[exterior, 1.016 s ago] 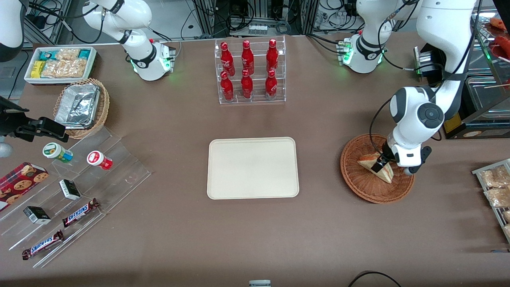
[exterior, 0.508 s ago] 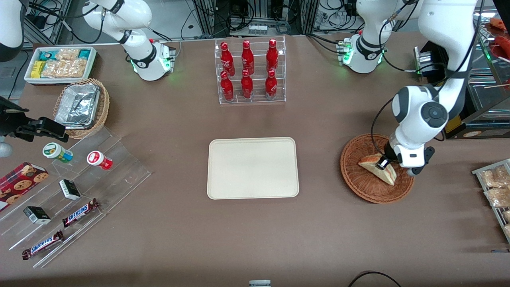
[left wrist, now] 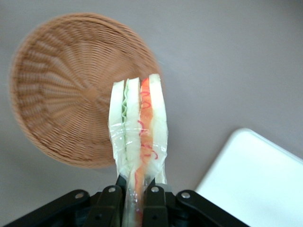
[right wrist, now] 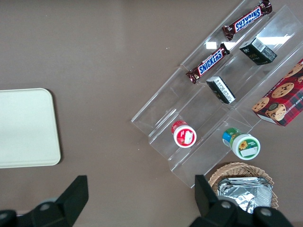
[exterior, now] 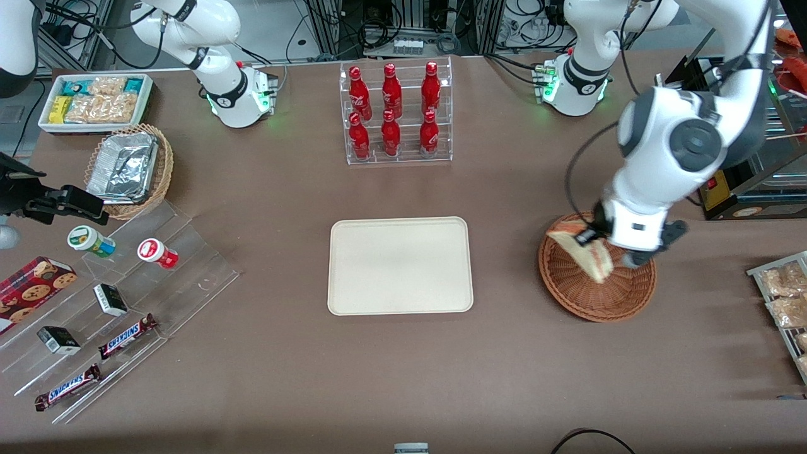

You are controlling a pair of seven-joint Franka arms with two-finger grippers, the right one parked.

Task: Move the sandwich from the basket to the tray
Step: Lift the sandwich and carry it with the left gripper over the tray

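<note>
My left gripper (exterior: pixel 592 238) hangs above the reddish-brown wicker basket (exterior: pixel 574 291) and is shut on the sandwich (exterior: pixel 583 252), a plastic-wrapped bread wedge lifted clear of the weave. In the left wrist view the black fingers (left wrist: pixel 110 198) pinch the sandwich (left wrist: pixel 139 127) at its narrow end, its green, orange and red layers showing, with the empty basket (left wrist: pixel 61 99) below. The cream-white tray (exterior: pixel 400 265) lies flat at the table's middle, toward the parked arm from the basket; its corner (left wrist: pixel 265 179) shows in the wrist view and its edge (right wrist: pixel 26 127) in the right wrist view.
A clear rack of red bottles (exterior: pixel 396 112) stands farther from the camera than the tray. A dark oven stands behind and to the right of the basket. Snack packets on a rack (exterior: pixel 785 296) lie at the working arm's table end. Acrylic steps with candy bars (exterior: pixel 107 296) lie toward the parked arm's end.
The gripper has risen with the sandwich, lifting it out of the basket; the arm's wrist now appears higher and larger in the front view.
</note>
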